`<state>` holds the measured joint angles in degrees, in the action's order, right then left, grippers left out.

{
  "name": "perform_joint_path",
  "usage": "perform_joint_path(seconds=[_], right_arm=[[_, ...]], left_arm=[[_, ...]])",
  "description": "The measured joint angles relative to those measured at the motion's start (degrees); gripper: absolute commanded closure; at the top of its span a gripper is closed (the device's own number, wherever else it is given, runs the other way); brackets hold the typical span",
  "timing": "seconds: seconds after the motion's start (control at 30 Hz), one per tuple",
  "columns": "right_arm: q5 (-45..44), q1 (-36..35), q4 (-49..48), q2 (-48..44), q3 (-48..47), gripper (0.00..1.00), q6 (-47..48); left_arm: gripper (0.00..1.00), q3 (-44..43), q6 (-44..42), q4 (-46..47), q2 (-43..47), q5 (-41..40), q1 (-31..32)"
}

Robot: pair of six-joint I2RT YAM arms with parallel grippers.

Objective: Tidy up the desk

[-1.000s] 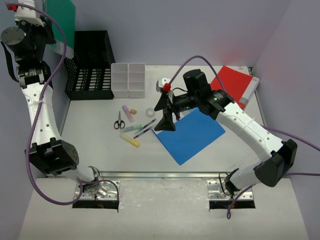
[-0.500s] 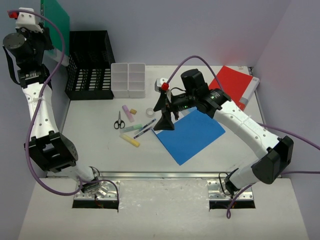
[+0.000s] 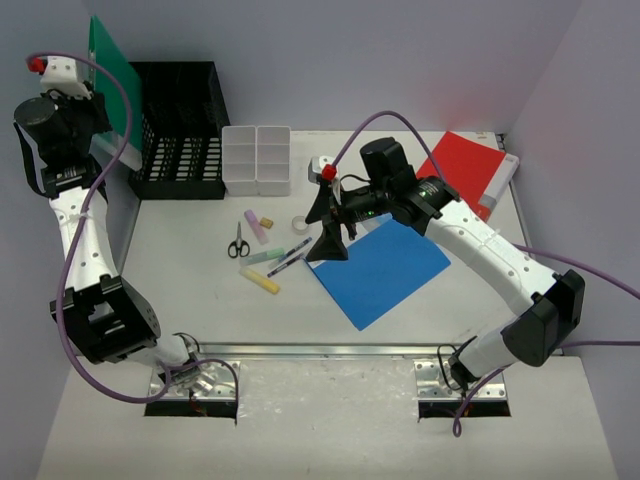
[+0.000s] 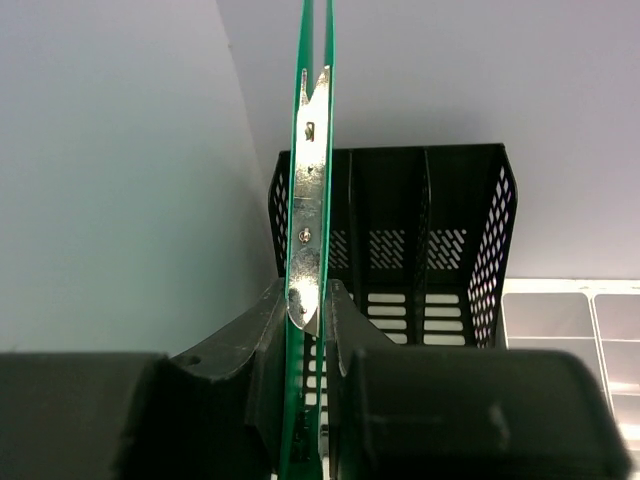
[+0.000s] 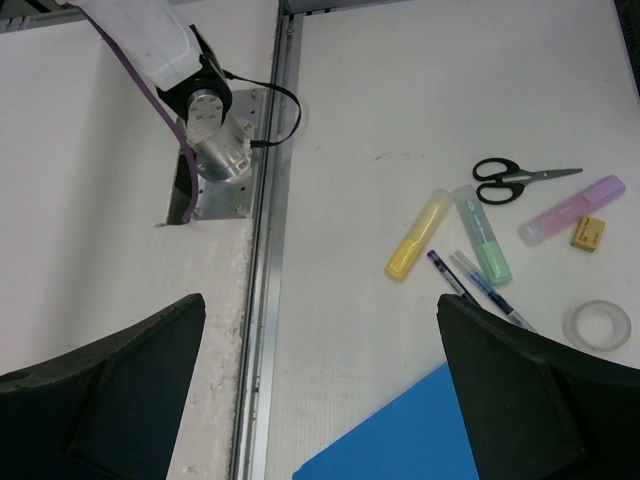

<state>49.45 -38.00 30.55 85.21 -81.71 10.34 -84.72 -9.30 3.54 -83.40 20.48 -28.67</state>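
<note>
My left gripper [image 3: 88, 80] is raised at the far left, shut on the edge of a green folder [image 3: 115, 55] held upright over the left side of the black mesh file rack [image 3: 180, 130]. In the left wrist view the folder [image 4: 305, 150] runs edge-on between my fingers [image 4: 345, 320], its metal clip showing, with the rack [image 4: 400, 240] below. My right gripper [image 3: 328, 232] hangs open over the white desk [image 3: 180, 290], above the left corner of a blue folder [image 3: 385, 270]. Nothing sits between its jaws in the right wrist view [image 5: 320, 330].
Scissors [image 3: 238, 241], pink [image 3: 256, 227], green [image 3: 266, 257] and yellow [image 3: 260, 281] highlighters, pens [image 3: 290, 257], an eraser [image 3: 267, 222] and a tape roll [image 3: 300, 223] lie mid-desk. A white compartment tray [image 3: 257, 158] stands beside the rack. A red folder [image 3: 465, 170] lies back right.
My left arm has brought the green folder down, closer to the file rack. The right arm has stayed in place, still open.
</note>
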Motion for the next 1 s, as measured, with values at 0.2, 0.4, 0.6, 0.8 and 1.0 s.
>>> perform_joint_path(seconds=[0.2,0.4,0.6,0.8,1.0], right_arm=[[0.15,0.0,-0.02,0.0,0.0,0.01,-0.1],[0.15,0.0,-0.02,0.0,0.0,0.01,-0.08],[0.15,0.02,0.0,0.0,0.0,0.01,-0.04],[0.23,0.02,0.04,0.0,0.0,0.01,-0.04],[0.32,0.02,0.16,0.22,-0.1,0.01,0.01]], left_arm=[[1.0,1.99,-0.19,-0.51,1.12,0.54,-0.41],[1.0,1.95,-0.98,-2.3,1.1,1.44,-0.43],[1.0,-3.19,-2.98,-7.13,-2.68,3.86,-0.47],[1.0,-8.99,-5.14,-10.79,-7.96,5.06,-0.52],[1.0,-12.69,-6.78,-13.52,-10.56,5.59,-0.55]])
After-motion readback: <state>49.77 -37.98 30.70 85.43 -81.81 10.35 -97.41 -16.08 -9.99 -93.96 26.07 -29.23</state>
